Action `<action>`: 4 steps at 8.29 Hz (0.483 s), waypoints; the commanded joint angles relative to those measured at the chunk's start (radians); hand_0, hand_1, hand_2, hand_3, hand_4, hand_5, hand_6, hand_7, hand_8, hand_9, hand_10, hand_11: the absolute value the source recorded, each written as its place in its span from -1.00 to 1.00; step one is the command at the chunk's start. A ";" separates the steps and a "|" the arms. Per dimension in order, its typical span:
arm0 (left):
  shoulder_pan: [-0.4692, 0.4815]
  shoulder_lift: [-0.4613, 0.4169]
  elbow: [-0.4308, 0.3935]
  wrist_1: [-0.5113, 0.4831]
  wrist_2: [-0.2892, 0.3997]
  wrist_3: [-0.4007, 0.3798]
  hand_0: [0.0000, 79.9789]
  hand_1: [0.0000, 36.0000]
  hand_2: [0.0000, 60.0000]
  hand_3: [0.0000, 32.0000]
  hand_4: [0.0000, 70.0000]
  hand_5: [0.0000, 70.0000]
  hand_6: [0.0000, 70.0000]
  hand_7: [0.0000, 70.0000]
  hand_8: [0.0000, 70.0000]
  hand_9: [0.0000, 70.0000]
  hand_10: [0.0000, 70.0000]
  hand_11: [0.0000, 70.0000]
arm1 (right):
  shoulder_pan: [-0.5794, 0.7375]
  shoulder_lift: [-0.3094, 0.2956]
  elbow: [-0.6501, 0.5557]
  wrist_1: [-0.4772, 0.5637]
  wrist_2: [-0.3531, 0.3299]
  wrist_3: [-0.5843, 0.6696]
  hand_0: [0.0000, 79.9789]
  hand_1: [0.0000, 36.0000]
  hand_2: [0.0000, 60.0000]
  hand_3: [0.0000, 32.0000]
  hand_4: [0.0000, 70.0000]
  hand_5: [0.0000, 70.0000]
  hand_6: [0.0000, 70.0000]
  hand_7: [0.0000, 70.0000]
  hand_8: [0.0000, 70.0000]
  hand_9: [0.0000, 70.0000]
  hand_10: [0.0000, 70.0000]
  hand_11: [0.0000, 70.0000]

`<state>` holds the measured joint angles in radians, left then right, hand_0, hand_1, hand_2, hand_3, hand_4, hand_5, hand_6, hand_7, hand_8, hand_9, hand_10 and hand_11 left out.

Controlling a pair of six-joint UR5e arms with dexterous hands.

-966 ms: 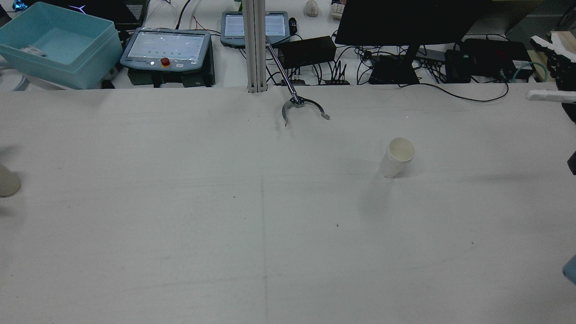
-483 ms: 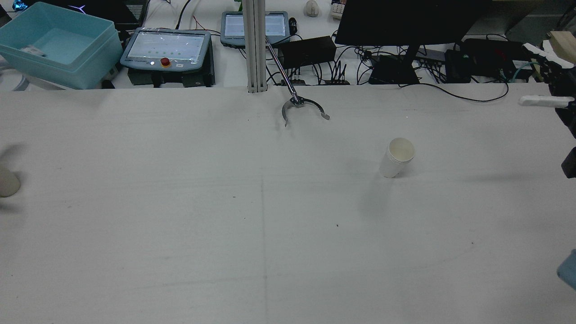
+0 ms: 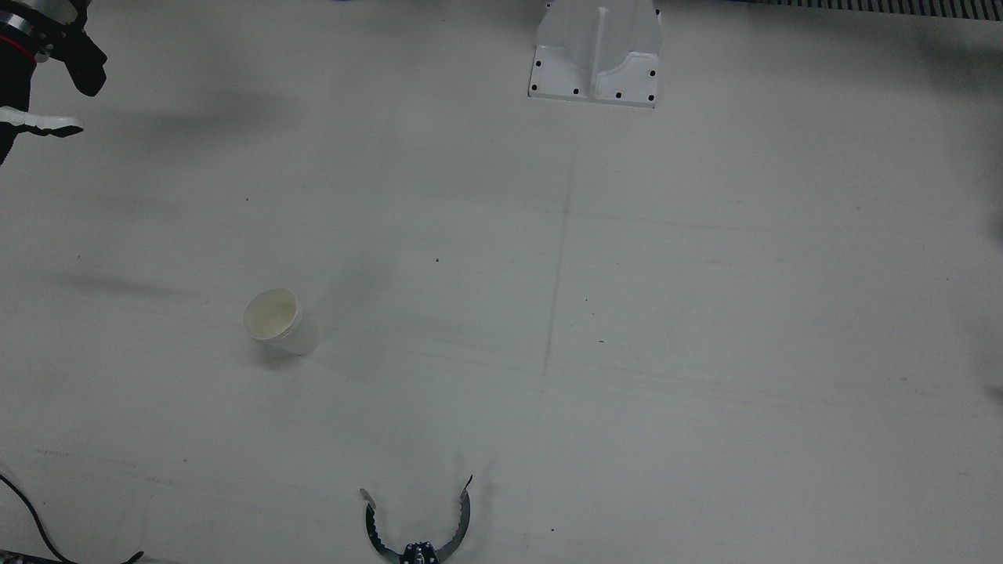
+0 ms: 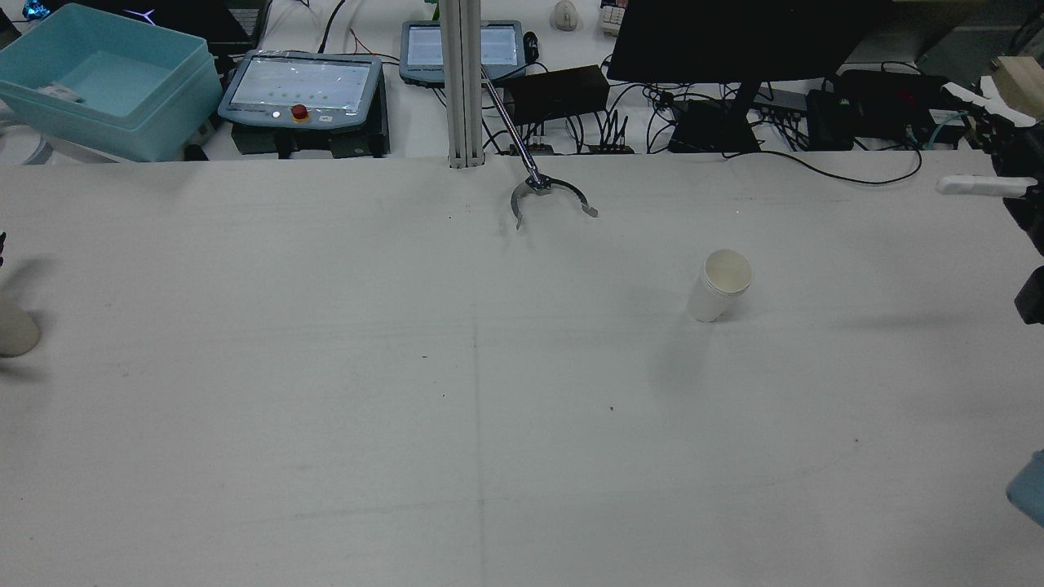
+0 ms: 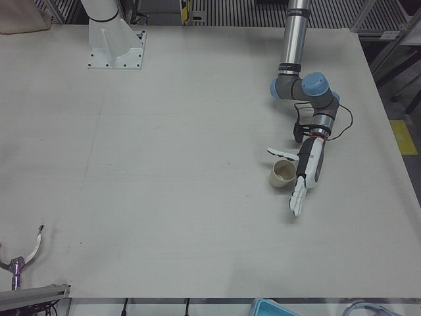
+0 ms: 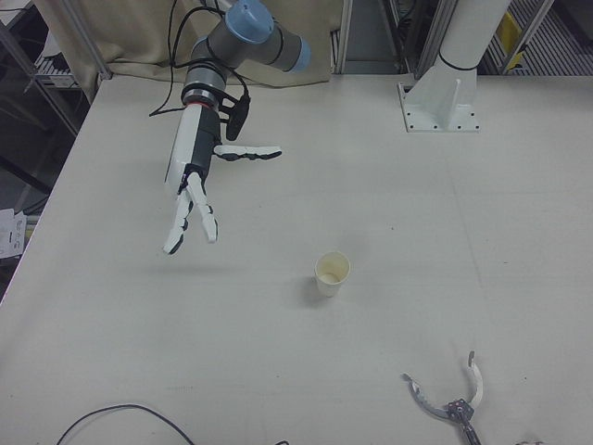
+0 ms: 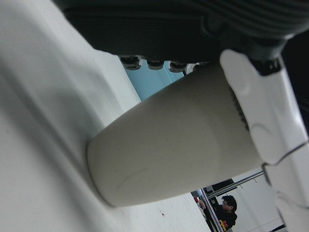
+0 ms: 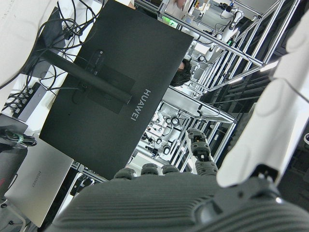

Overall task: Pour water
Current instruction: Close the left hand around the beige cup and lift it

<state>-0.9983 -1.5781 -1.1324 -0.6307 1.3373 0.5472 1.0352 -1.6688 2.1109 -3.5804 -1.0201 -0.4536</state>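
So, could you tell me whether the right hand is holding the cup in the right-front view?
No, the right hand hangs open above the table, well apart from the cup.

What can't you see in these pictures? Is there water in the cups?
- Water in the cup by the left hand: too small in the left-front view, and the left hand view shows only its outer wall.
- Water in the other cup: its inside looks pale, too small to tell.
- Rear view: the left hand is almost wholly cut off by the side edge.

Bare table (image 4: pixel 489 391) surrounds a white cup (image 4: pixel 719 285) right of centre. Metal tongs (image 4: pixel 548 196) lie at the far edge.
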 commanded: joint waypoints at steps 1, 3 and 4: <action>0.009 0.000 0.003 0.009 -0.004 0.004 0.21 -0.37 -1.00 -1.00 -0.74 -1.00 -1.00 -1.00 -1.00 -0.96 -0.97 -0.91 | -0.006 0.000 -0.014 0.002 0.002 0.000 0.16 -0.49 -1.00 -1.00 -0.83 -0.95 -0.97 -0.99 -0.95 -0.95 -1.00 -0.99; 0.021 0.000 0.003 0.012 -0.009 0.005 0.20 -0.38 -1.00 -1.00 -0.72 -1.00 -1.00 -1.00 -1.00 -0.97 -0.96 -0.90 | -0.006 0.000 -0.025 0.003 0.002 0.000 0.16 -0.50 -1.00 -1.00 -0.83 -0.95 -0.97 -0.99 -0.95 -0.95 -1.00 -0.99; 0.021 -0.002 0.003 0.014 -0.009 0.005 0.20 -0.38 -1.00 -1.00 -0.72 -1.00 -1.00 -1.00 -1.00 -0.96 -0.96 -0.91 | -0.007 0.000 -0.026 0.003 0.002 0.000 0.16 -0.50 -1.00 -1.00 -0.83 -0.95 -0.97 -1.00 -0.94 -0.95 -1.00 -0.98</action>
<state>-0.9850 -1.5784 -1.1293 -0.6202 1.3308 0.5517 1.0296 -1.6690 2.0923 -3.5778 -1.0187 -0.4540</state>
